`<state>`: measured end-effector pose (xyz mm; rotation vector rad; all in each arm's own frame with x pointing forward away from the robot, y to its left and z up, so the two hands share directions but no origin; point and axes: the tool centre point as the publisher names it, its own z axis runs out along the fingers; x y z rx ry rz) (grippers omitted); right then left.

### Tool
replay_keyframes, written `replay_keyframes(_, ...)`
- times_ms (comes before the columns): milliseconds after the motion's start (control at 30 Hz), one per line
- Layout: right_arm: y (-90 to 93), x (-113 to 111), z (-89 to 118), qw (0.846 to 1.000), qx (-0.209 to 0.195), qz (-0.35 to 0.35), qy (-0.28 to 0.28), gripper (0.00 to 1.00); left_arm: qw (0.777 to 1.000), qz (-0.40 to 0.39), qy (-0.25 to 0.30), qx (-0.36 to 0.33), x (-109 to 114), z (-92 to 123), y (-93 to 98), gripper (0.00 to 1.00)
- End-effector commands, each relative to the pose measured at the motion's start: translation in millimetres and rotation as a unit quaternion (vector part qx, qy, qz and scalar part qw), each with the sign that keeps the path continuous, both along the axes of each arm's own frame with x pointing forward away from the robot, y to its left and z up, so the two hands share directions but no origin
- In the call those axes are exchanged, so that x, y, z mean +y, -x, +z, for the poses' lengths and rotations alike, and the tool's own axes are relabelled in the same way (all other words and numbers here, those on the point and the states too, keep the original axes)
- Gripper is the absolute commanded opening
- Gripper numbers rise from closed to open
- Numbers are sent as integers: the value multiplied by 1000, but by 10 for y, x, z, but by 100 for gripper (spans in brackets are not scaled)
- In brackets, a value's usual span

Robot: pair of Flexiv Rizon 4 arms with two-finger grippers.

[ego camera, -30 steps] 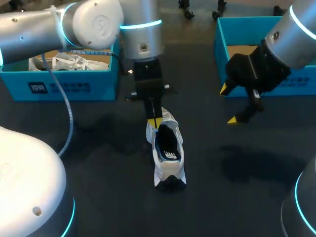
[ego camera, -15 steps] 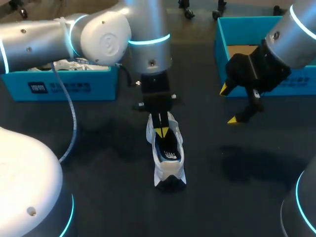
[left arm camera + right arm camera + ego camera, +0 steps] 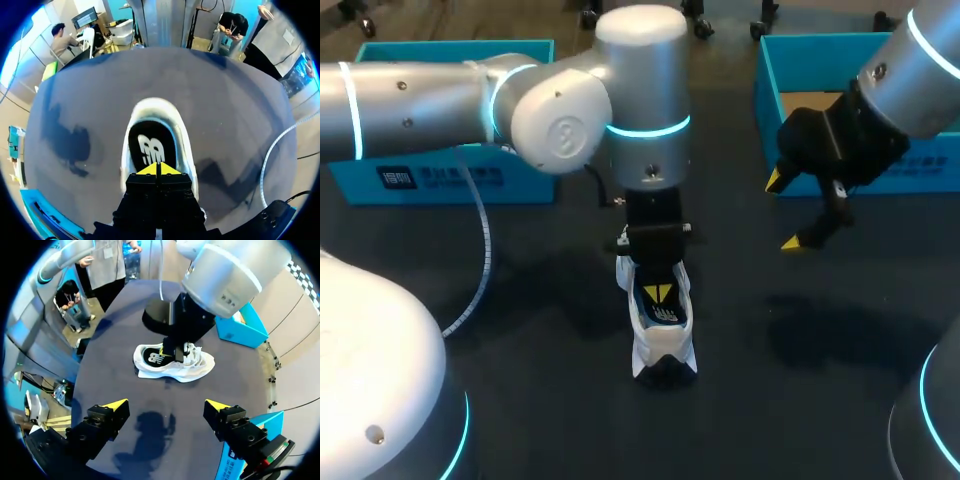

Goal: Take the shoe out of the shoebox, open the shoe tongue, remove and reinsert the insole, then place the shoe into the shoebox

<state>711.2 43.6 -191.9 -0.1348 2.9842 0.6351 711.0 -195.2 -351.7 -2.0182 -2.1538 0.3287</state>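
A white shoe point(image 3: 663, 335) lies on the dark table mid-scene, laces at its far end and dark heel toward me. Its black insole point(image 3: 150, 146) with a white logo lies inside the opening. My left arm reaches in over the middle. Its gripper point(image 3: 657, 293) is shut, yellow tips together, pointing down into the shoe's opening just above the insole; the left wrist view shows the gripper point(image 3: 158, 169) holding nothing I can make out. My right gripper point(image 3: 783, 212) hangs open and empty above the table, right of the shoe. In its own view the right gripper point(image 3: 165, 405) looks toward the shoe point(image 3: 172, 362).
A blue shoebox point(image 3: 450, 180) stands at the back left, largely hidden behind my left arm. A second blue shoebox point(image 3: 765, 90) with a brown cardboard floor stands at the back right, just behind my right gripper. A grey cable hangs from the left arm.
My left gripper has slid from the shoe's lace end toward me, over the insole, staying shut. The left arm now covers the left box. The right arm has not moved.
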Motion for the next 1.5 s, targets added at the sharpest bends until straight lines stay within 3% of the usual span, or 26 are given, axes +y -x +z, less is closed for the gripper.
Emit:
replay_keyframes(33, -7, 10, -15, 1000, 0, -1, 1, 100, 1000, 8, 1, -15, -39, -126, 17, 0)
replay_keyframes(533, -7, 10, -15, 1000, 0, -1, 1, 100, 998, 31, -8, -50, -30, -439, 44, 0)
replay_keyframes(800, -7, 10, -15, 1000, 0, -1, 1, 100, 999, 28, 3, -43, -35, -137, 104, 0)
replay_keyframes(933, -7, 10, -15, 1000, 0, -1, 1, 100, 999, 18, 2, -27, -55, -108, 220, 0)
replay_keyframes(1233, -7, 10, -15, 1000, 0, -1, 1, 100, 999, 23, 7, -26, -102, -352, 358, 0)
replay_keyframes(1500, -7, 10, -15, 1000, 0, -1, 1, 100, 998, 31, -9, -52, -67, -515, 300, 0)
